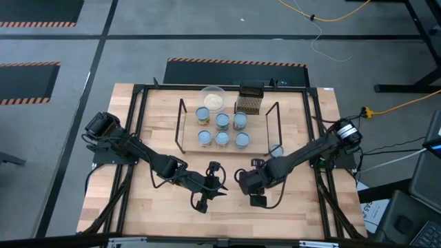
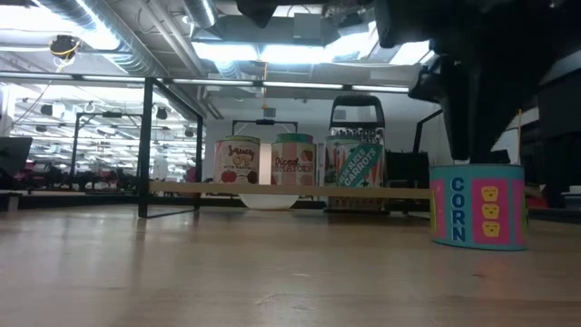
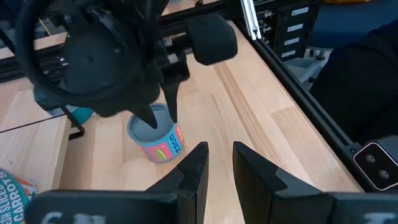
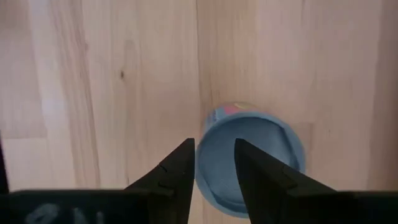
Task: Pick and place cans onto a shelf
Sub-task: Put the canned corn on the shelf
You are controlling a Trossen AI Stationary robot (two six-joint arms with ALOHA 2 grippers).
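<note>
high view: the table (image 1: 138, 207) carries the shelf (image 1: 227, 147) at about twelve o'clock from the table's middle, with six cans on its board in two rows of three, among them one at the back left (image 1: 202, 114) and one at the front right (image 1: 242, 140). a clear bowl (image 1: 213, 98) and a dark mesh box (image 1: 249, 100) stand just behind the shelf, at its twelve o'clock. a seventh can, the corn can (image 1: 276, 150), stands on the table just off the shelf's end, at about four o'clock from the shelf. the left hand (image 1: 211, 186) is held well above the table at about six o'clock from the shelf, and the right hand (image 1: 249, 187) sits beside it at its three o'clock, well apart from the shelf.

low view: the corn can (image 2: 477, 205) stands upright on the table at the right, with a dark arm above it. three labelled cans show in a row on the shelf (image 2: 290, 191) farther back.

left wrist view: the left hand (image 3: 217, 163) has its fingers a narrow gap apart, gripping nothing. beyond it the corn can (image 3: 158, 135) stands upright under the other arm.

right wrist view: the right hand (image 4: 214, 163) has its fingers slightly apart and empty, with the corn can (image 4: 267, 155) below, seen from above.
</note>
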